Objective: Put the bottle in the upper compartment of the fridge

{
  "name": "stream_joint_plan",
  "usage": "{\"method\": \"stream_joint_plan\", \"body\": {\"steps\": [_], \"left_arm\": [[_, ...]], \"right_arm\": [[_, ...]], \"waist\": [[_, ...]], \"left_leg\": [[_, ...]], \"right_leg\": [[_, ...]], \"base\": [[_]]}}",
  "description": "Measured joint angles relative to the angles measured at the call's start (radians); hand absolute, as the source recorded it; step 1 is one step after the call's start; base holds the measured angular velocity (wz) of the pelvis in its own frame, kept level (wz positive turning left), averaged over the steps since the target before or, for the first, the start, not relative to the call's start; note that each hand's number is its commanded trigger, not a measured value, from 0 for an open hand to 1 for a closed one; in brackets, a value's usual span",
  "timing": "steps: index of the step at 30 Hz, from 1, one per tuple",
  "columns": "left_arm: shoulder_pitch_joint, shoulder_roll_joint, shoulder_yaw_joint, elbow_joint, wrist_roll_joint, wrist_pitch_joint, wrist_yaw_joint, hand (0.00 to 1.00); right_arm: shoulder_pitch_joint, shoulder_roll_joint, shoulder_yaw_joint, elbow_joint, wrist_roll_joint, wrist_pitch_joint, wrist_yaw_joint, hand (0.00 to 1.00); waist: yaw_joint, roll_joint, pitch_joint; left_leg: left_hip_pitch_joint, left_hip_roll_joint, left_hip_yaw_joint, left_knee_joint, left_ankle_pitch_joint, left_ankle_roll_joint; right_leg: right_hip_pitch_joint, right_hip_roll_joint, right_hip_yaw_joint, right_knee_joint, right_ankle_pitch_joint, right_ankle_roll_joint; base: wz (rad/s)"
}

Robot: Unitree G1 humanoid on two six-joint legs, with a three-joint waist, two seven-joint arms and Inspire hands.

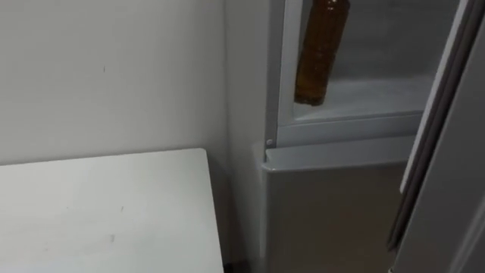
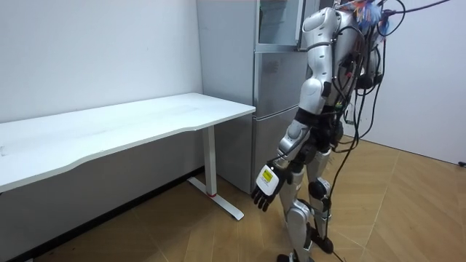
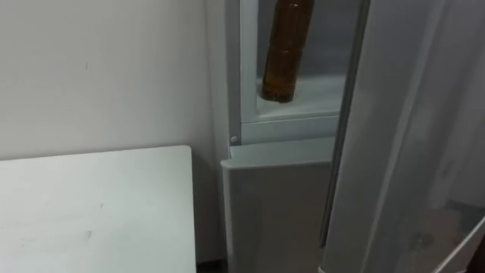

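Beside the white counter (image 1: pixel 106 212), the open upper fridge (image 1: pixel 364 95) shows the brown bottle (image 1: pixel 320 53) at its opening, its holder untellable, so if it is still held it should be set down upright before release, while the left hand (image 2: pixel 265 191) hangs slack-fingered.

White desk (image 2: pixel 145 116) against pale wall (image 2: pixel 95 51), wooden floor (image 2: pixel 408 211).

Silver shell, black joints, dark cables, black white-tagged left hand (image 2: pixel 265 191).

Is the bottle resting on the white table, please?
No: the bottle is within the open upper fridge, apart from the table.
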Motion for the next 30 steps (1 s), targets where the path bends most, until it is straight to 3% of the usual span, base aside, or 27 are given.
{"method": "stream_joint_plan", "body": {"steps": [10,15,30], "left_arm": [[-0.001,0.005,0.056,0.015,0.002,-0.029,0.0,0.0],[-0.001,0.007,0.058,0.027,0.012,-0.029,0.0,0.0],[-0.011,0.008,0.071,0.044,0.033,-0.03,0.0,0.0]], "right_arm": [[-0.077,-0.074,-0.089,-0.176,-0.08,-0.031,-0.038,0.0],[-0.089,-0.076,-0.109,-0.191,-0.128,-0.043,-0.054,0.0],[-0.189,-0.093,-0.112,-0.263,-0.153,-0.064,-0.043,0.0]], "waist": [[0.01,-0.024,-0.0017],[0.031,-0.042,0.0012],[0.055,-0.036,0.0013]], "left_leg": [[0.004,-0.001,-0.001,-0.002,0.0,0.0],[-0.001,-0.001,-0.001,-0.002,0.0,0.0],[-0.001,0.0,-0.014,-0.002,0.0,0.0]], "right_leg": [[0.006,0.0,-0.003,-0.002,0.001,0.001],[0.004,0.0,-0.005,-0.005,0.001,0.001],[0.014,-0.002,-0.026,-0.008,0.001,0.001]], "base": [[0.0],[0.0],[0.03]]}}
